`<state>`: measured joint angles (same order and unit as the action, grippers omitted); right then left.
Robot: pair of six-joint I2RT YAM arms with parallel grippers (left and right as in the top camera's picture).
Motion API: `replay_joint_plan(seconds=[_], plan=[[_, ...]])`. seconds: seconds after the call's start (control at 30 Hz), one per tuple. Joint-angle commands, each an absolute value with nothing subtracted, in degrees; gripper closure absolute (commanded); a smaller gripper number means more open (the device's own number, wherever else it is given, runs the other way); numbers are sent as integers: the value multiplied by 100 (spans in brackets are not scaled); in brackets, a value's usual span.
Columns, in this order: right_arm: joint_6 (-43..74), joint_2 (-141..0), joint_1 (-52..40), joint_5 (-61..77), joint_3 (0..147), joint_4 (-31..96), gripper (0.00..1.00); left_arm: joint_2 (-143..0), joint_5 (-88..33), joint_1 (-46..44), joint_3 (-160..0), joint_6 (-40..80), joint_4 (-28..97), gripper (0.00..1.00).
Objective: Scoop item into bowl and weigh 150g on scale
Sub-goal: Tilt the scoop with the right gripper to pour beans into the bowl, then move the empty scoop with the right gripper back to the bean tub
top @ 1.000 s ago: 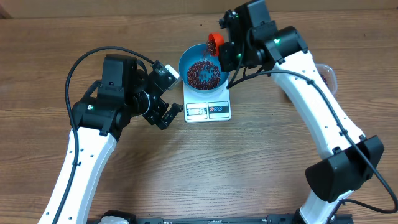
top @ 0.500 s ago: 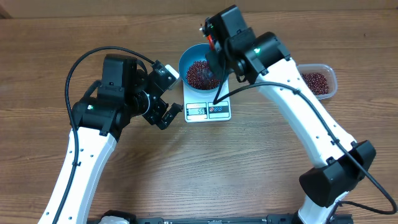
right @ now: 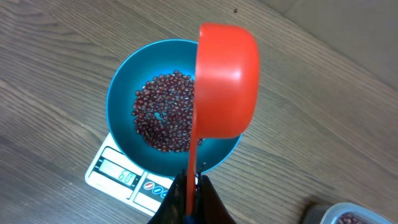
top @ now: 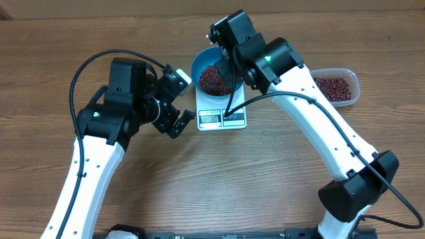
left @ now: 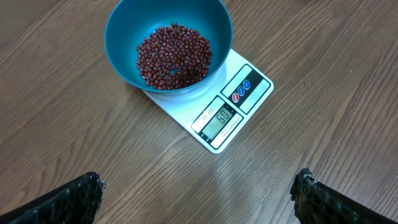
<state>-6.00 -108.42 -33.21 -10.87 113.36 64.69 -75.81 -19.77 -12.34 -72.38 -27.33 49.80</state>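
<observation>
The blue bowl (top: 199, 66) stands on the white scale (top: 222, 119) with a heap of dark red beans (top: 212, 79) in it. In the left wrist view the bowl (left: 118, 31), its beans (left: 174, 56) and the scale (left: 239, 106) lie ahead of my open left gripper (left: 198, 180), which holds nothing. My right gripper (right: 193, 168) is shut on the thin handle of an orange scoop (right: 227, 81). The scoop is turned on its side above the bowl (right: 118, 93), near its right rim, over the beans (right: 161, 118). The scale (right: 118, 174) display reads 60.
A clear plastic tub (top: 335, 86) holding more beans sits right of the scale, and its corner shows in the right wrist view (right: 348, 214). My right arm (top: 265, 60) covers part of the bowl from above. Bare wooden table surrounds the scale.
My right arm has swung left a little and turned the scoop, uncovering the tub. Beans were spilling from the scoop a second ago; none fall now. The left arm has not moved.
</observation>
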Motion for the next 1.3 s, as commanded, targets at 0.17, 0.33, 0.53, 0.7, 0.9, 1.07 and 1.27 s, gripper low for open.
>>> replay_joint_plan(seconds=[0.17,0.33,0.53,0.7,0.9,1.07,1.27], plan=[[-585,-10269,-2112,255,11559,6731,96,-7489,-2058,-1203,-7325,-2674,4991,0],[-602,-10022,-799,473,11559,7428,96,-7489,-2058,-1203,-7325,-2674,4991,0],[-864,-10252,364,462,11546,8289,96,-7489,-2058,-1203,-7325,-2674,4991,0],[-1253,-10678,854,451,11428,8473,96,-7489,-2058,-1203,-7325,-2674,4991,0],[-1256,-11093,913,-73,11257,8453,96,-7489,-2058,-1203,-7325,-2674,4991,0],[-1260,-11487,913,-604,11063,8429,96,-7489,-2058,-1203,-7325,-2674,4991,0],[-1406,-11922,913,-707,11061,8274,96,-7489,-2058,-1203,-7325,-2674,4991,0]])
